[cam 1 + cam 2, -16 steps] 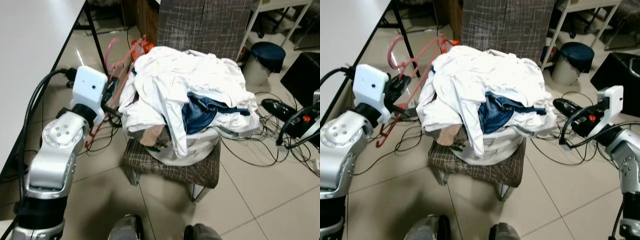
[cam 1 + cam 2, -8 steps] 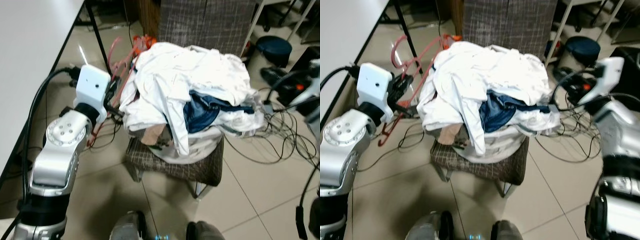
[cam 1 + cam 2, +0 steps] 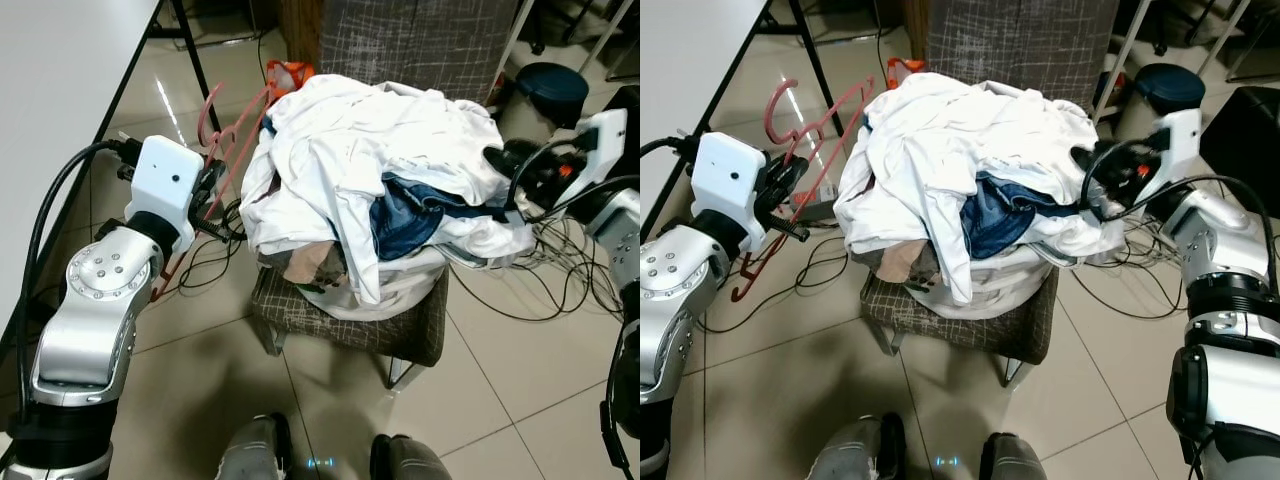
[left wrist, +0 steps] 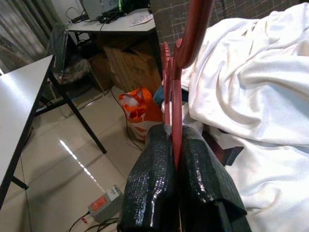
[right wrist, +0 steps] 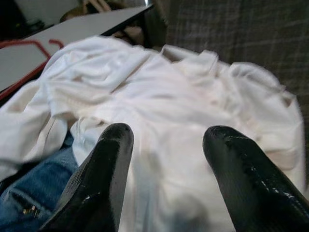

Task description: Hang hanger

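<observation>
A chair (image 3: 970, 325) with a grey checked seat and back was seen at the centre of the frame, and a heap of white garments (image 3: 970, 160) with a blue denim piece (image 3: 995, 215) was piled on it, spilling over the seat edge. A white table (image 3: 60, 110) was seen along the upper left of the frame, and a dark bin (image 3: 548, 88) at the upper right, with cables (image 3: 570, 280) strewn over the tiled floor at the right.

The red hanger (image 3: 805, 150) was held at the left of the frame, just beside the heap, its hook raised toward the upper left and its lower end trailing toward the floor. The left gripper (image 4: 177, 159) was seen clamped tight on the hanger's thin red bar, with no gap left between the fingers (image 4: 149, 183). The right gripper (image 5: 166, 145) was poised at the right edge of the heap with its fingers (image 5: 108, 154) spread wide and nothing between them.

No rail or hook for hanging could be made out. The step in hand was judged to be the taking of a garment for the hanger; it would be done well if a single white piece at the top were pinched by its collar or shoulder, not a thick fold, and lifted clear of the denim, while the hanger was kept level and free of the cables
</observation>
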